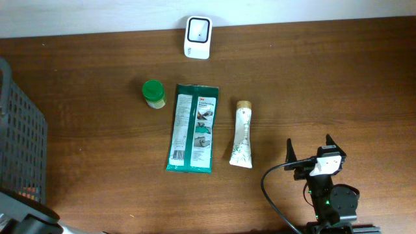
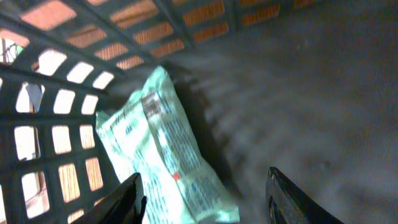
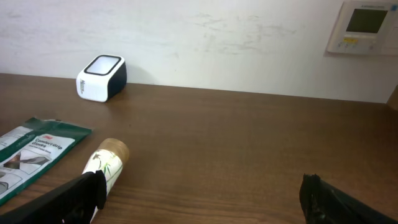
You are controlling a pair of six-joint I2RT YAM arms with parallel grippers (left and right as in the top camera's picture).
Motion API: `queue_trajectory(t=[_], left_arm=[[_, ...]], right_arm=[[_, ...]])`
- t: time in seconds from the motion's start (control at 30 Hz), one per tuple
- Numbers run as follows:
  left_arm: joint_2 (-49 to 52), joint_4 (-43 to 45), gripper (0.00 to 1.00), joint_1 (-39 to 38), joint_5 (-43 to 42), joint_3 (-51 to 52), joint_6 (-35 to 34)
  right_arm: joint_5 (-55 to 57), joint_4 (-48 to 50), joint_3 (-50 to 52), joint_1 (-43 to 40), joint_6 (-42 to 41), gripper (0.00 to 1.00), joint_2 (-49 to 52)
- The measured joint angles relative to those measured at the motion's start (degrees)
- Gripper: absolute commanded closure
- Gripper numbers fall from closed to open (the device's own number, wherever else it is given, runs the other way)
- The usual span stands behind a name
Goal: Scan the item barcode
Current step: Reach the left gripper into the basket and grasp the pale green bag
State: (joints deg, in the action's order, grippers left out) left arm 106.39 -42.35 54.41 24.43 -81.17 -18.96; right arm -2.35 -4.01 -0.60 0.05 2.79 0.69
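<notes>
A white scanner (image 1: 197, 37) was seen at the far edge of the wooden tabletop (image 1: 325, 78), roughly midway along it. Nearer the centre, three items were laid side by side. A green-lidded jar (image 1: 154, 93) was set on the left, and a dark green packet (image 1: 194, 128) was laid flat just beside it. A cream tube (image 1: 243, 133) was laid on the right, cap toward the far edge. A grey slatted basket (image 1: 19, 140) was placed at the left edge. The right gripper (image 1: 311, 148) was held by the near edge, right of the tube, fingers spread wide over bare wood.
</notes>
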Motion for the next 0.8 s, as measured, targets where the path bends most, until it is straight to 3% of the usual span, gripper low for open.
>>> queue_trajectory(t=[0.53, 0.57, 0.63, 0.7, 0.8], left_arm=[[9.2, 0.0, 0.5, 1.4, 3.7, 0.3, 0.6], [9.3, 0.2, 0.57, 1.5, 3.7, 0.3, 0.6], [9.4, 0.2, 0.82, 1.6, 3.9, 0.2, 0.9], [9.6, 0.2, 1.0, 1.8, 4.7, 0.2, 1.2], [9.6, 0.1, 1.0, 1.9, 4.8, -0.2, 1.5]], right_arm=[[0.0, 0.0, 0.0, 0.0, 0.0, 0.02, 0.0], [0.0, 0.0, 0.0, 0.0, 0.0, 0.02, 0.0], [0.0, 0.0, 0.0, 0.0, 0.0, 0.02, 0.0], [0.0, 0.0, 0.0, 0.0, 0.0, 0.02, 0.0], [0.0, 0.0, 0.0, 0.0, 0.0, 0.02, 0.0]])
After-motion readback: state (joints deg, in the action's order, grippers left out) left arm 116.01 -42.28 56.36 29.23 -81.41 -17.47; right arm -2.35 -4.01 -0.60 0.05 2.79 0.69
